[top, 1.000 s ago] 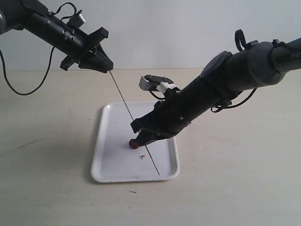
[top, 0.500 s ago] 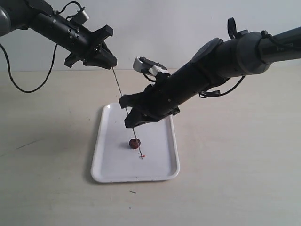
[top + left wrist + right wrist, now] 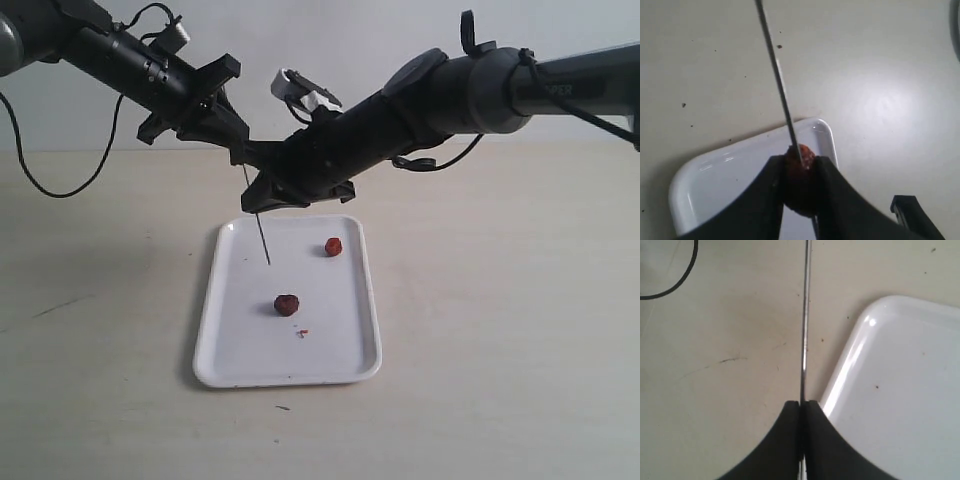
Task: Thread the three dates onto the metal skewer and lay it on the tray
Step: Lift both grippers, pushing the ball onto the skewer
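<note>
left end effector (image 3: 800, 161) pinching one date (image 3: 800, 187) at metal skewer (image 3: 777, 75) | right end effector (image 3: 801, 406) pressed together on skewer | two dates (image 3: 287, 305) (image 3: 333, 246) loose on tray (image 3: 230, 362), middle of bench (image 3: 500, 350) | risk: thin rod pivots in grip, date tears off

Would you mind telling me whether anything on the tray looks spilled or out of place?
Only a tiny reddish crumb on the tray, just beside the darker loose date; it looks like a bit shed from a date. The other loose date lies whole nearer the far edge.
</note>
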### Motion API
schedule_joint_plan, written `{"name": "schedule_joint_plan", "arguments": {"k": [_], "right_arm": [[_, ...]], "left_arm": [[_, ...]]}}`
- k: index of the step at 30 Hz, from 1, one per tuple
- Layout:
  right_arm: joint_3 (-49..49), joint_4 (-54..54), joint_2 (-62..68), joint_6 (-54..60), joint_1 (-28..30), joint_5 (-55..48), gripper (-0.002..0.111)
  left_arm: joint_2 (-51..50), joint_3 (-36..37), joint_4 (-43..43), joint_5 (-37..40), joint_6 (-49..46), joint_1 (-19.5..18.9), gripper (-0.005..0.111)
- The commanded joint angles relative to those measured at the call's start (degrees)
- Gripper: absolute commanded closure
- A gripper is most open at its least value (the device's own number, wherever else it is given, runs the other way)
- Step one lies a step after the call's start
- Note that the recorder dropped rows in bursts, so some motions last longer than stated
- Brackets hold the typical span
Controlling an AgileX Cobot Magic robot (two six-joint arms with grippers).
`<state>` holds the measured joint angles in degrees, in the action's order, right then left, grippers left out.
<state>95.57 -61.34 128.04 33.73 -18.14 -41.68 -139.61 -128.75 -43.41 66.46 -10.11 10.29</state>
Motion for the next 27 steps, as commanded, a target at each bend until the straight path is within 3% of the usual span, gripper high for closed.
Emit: {"name": "schedule_joint_plan", "arguments": {"k": [1,23,27], "right_arm": [[3.9,-1.7,1.4,0.5,-0.1,1.4,0.108],[4.3,1.1,1.8,0.5,-0.1,2.9,0.108],[4.3,1.1,1.8,0.5,-0.1,2.9,0.108]], "left_arm": [[0.3,0.0,-1.3,2.2,-0.6,0.6,0.085],[0.3,0.0,-1.0,1.7,-1.0,0.6,0.085],[0.3,0.0,-1.0,2.1,-1.6,0.6,0.071]]}}
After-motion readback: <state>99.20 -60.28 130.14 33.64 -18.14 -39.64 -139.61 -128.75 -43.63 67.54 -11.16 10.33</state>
